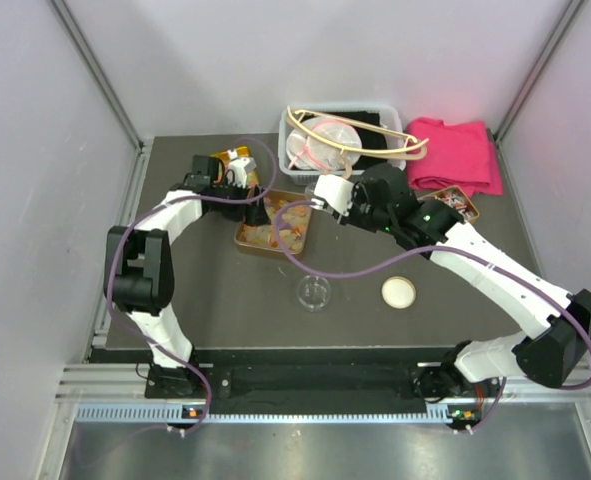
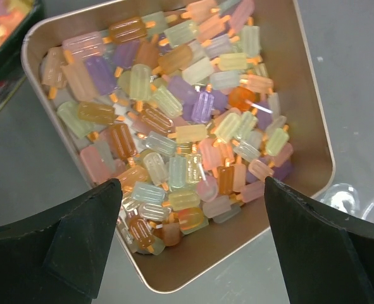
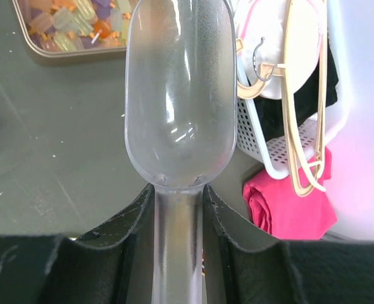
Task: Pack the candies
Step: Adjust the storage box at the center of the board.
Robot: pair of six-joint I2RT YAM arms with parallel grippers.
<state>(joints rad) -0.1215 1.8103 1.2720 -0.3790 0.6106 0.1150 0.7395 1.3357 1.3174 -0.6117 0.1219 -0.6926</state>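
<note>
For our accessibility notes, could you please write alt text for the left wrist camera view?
A metal tray heaped with small translucent popsicle-shaped candies in orange, yellow, pink, purple and pale green fills the view, resting on a dark grey table. The left gripper shows as two black fingers at the bottom corners, wide open either side of the tray's near corner, holding nothing.

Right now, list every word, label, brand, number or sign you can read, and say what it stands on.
No text can be read.
Yellow packet: print too small and blurred.
Red container by the pink cloth: likewise blurred.
Candies, metal tray, clear scoop: no print visible.
</note>
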